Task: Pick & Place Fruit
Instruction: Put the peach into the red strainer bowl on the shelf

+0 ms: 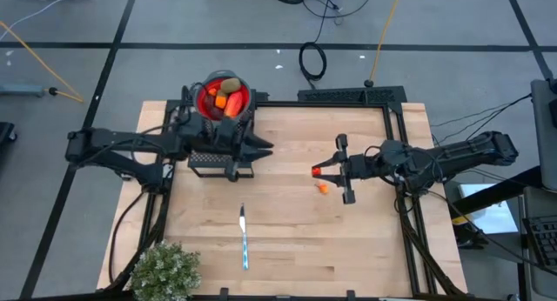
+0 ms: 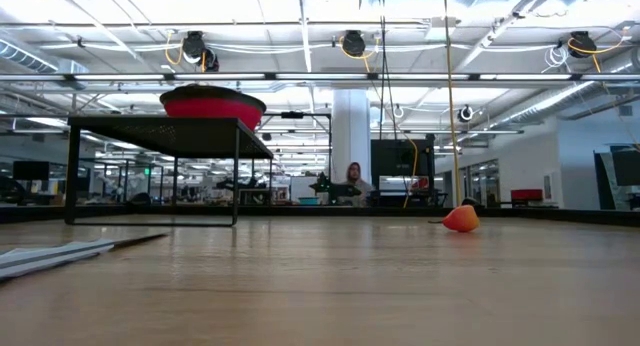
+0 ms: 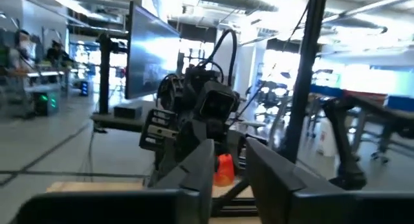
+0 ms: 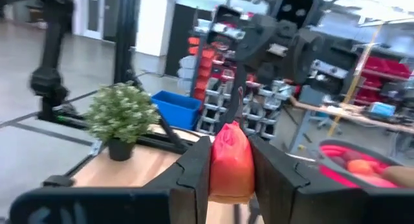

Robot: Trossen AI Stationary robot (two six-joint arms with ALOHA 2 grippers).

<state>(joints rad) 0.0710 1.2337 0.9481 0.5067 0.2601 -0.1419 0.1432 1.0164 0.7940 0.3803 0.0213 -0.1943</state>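
Red fruit [image 4: 231,160] sits clamped btwn the two dark fingers [image 4: 194,169] of the right claw [image 1: 319,171], held above the tabletop [image 1: 296,240] near its middle; in the high view it shows as a small red spot [image 1: 315,171] at the claw tip. Just beside it, on the wood, lies a small orange bit [image 1: 323,188], apart from the claw; low view shows the same piece [image 2: 460,219] resting on the surface.

More fruit is piled in the red bowl [image 1: 207,104] at the back left of the tabletop: an orange piece [image 1: 222,101], a long red-orange one [image 1: 235,103], and a brown-green oval [image 1: 231,84] on top. The bowl stands on a black mesh stand [image 2: 170,136].

Left claw [image 1: 228,137] hovers right by the bowl, over the stand; fingers [image 3: 200,175] slightly apart w/ nothing btwn them, so released.

Knife [image 1: 244,237] lies flat nearer the front edge, well apart from both claws. Potted plant [image 1: 165,269] at the front left corner. A person [image 2: 353,176] shows far back in the room.
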